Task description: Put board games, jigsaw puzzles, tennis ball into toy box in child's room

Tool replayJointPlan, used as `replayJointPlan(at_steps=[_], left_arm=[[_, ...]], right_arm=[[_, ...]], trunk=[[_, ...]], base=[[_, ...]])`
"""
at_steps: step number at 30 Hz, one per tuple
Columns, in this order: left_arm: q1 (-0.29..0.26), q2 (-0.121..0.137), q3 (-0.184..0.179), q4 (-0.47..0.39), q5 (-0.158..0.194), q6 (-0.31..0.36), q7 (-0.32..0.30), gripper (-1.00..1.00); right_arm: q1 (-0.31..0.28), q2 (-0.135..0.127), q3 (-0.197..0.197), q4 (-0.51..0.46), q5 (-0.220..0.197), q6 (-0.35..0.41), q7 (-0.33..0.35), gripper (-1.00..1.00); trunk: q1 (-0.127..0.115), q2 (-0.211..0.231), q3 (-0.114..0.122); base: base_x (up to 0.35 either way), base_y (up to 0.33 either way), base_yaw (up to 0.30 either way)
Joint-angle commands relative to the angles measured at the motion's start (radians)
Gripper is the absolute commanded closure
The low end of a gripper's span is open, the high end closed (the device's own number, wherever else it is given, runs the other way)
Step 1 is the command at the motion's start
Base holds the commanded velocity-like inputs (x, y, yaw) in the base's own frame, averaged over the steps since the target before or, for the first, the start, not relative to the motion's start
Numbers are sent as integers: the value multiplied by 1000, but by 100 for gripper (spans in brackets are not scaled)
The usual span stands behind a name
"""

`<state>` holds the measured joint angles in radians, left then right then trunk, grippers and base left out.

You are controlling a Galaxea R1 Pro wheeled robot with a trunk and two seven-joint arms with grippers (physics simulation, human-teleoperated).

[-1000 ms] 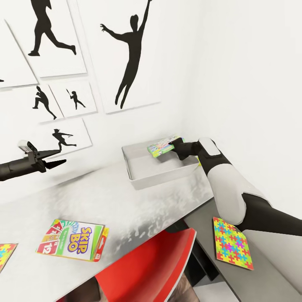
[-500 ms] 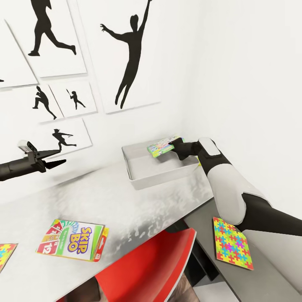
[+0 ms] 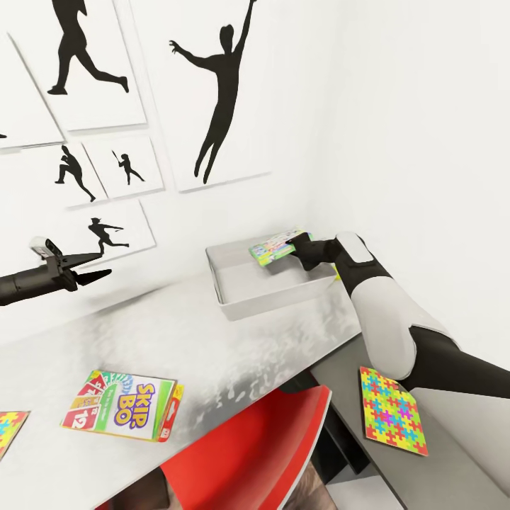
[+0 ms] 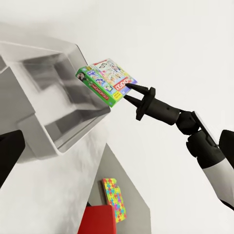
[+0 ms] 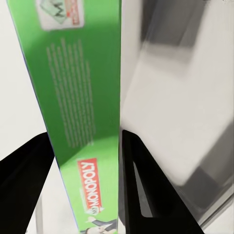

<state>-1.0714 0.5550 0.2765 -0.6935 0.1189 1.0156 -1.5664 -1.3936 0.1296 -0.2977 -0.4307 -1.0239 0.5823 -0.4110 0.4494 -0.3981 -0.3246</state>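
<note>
My right gripper (image 3: 294, 249) is shut on a green Monopoly board game (image 3: 275, 248), holding it tilted above the far right part of the light-grey toy box (image 3: 244, 301). The left wrist view shows the same game (image 4: 108, 82) in that gripper (image 4: 127, 90) over the toy box (image 4: 58, 139). In the right wrist view the game's green edge (image 5: 85, 122) sits between the black fingers (image 5: 19, 187). A Skip-Bo board game (image 3: 124, 405) lies on the table (image 3: 177, 333) near its front. One jigsaw puzzle (image 3: 393, 411) lies on the lower dark section, another (image 3: 8, 431) at the left edge. My left gripper (image 3: 105, 263) hovers open, far left.
A red swivel chair (image 3: 248, 453) is tucked under the table's front edge. White walls with black baseball-player silhouette pictures (image 3: 223, 92) close the corner behind the toy box. A yellow-green sliver (image 3: 336, 274) peeks from behind my right forearm.
</note>
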Motion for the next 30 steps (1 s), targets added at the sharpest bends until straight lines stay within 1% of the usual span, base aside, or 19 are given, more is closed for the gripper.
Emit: replayJointPlan(at_steps=[1,17,30], left_arm=[[-1,0,0,0,-1,11,-4,-100],[-1,-1,-2,0,-1,11,-4,-100],[-1,-1,0,0,-1,11,-4,-100]], right_arm=[[-1,0,-4,-2,-10,1,-11,100],[-1,-9,-5,-1,-9,1,-10,100],[1,-10,-3,-1,-9,2,-9,100]], trunk=[[1,-2,-2],[1,-2,-2],[1,-2,-2]], base=[[0,0,0],[0,0,0],[0,0,0]])
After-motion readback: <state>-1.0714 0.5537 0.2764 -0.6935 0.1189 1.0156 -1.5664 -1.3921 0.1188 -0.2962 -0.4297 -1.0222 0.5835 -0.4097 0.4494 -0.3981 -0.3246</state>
